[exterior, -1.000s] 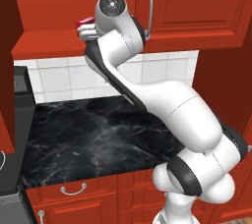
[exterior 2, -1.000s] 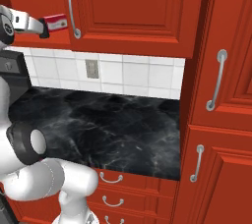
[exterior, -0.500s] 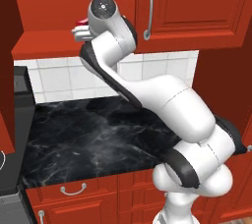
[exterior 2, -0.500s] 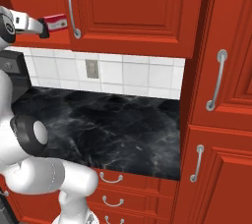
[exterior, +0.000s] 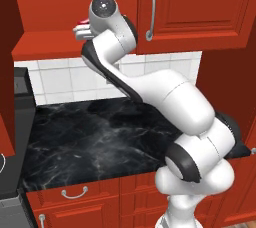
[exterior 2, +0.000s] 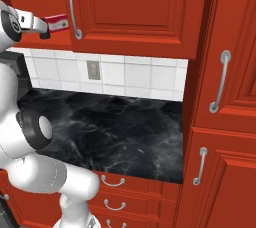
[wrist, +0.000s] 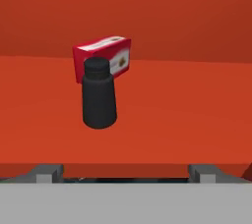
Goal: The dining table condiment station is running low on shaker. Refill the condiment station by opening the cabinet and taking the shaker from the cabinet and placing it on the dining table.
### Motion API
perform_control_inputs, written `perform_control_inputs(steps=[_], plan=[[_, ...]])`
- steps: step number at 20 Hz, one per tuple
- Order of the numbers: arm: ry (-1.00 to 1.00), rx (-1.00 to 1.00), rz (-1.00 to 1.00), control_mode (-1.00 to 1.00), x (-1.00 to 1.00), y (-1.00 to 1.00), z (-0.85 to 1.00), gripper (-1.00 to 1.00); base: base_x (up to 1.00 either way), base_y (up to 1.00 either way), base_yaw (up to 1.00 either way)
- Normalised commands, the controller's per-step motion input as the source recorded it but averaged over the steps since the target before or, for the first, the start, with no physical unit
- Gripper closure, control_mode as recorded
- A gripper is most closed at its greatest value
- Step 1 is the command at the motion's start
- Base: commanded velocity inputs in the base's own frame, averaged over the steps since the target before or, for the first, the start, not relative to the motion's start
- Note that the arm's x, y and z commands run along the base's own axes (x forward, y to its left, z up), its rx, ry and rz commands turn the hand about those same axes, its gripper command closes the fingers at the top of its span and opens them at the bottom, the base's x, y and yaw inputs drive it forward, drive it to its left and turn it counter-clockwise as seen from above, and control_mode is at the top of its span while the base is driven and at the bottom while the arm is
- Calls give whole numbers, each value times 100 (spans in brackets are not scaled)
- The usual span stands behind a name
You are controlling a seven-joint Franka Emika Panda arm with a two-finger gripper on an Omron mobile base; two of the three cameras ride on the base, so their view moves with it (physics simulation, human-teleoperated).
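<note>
At the bottom of my hand view the gripper (wrist: 123, 171) sits released, its two fingertips (wrist: 48, 173) wide apart and grasping nothing. Just above centre-left, the dark shaker (wrist: 99, 94) stands upright on the red cabinet (wrist: 197, 115) shelf, a red-and-white box (wrist: 106, 57) close behind it.

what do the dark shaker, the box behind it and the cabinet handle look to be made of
The shaker looks like matte dark plastic or coated metal: uniform charcoal, no glints; the render leaves it open. The box behind it seems printed cardboard: flat red faces, a white edge, sharp corners. The cabinet handle looks like brushed or polished metal: silver-grey with a soft sheen. The cabinet itself reads as red-painted wood with raised panels.
</note>
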Motion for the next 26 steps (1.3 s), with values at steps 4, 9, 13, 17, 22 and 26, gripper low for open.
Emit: perform_control_inputs(steps=[4, 9, 13, 17, 22, 26], plan=[[0, 0, 0, -100, 21, 3, -4, -100, 0, 0, 0], [0, 0, 0, -100, 17, 8, -3, -100, 0, 0, 0], [-2, 0, 0, -100, 9, 1, -1, -100, 0, 0, 0], [0, 1, 0, -100, 10, 3, 0, -100, 0, 0, 0], [0, 4, 0, -100, 11, 1, 0, -100, 0, 0, 0], [0, 9, -1, -100, 12, 0, 0, -100, 0, 0, 0]])
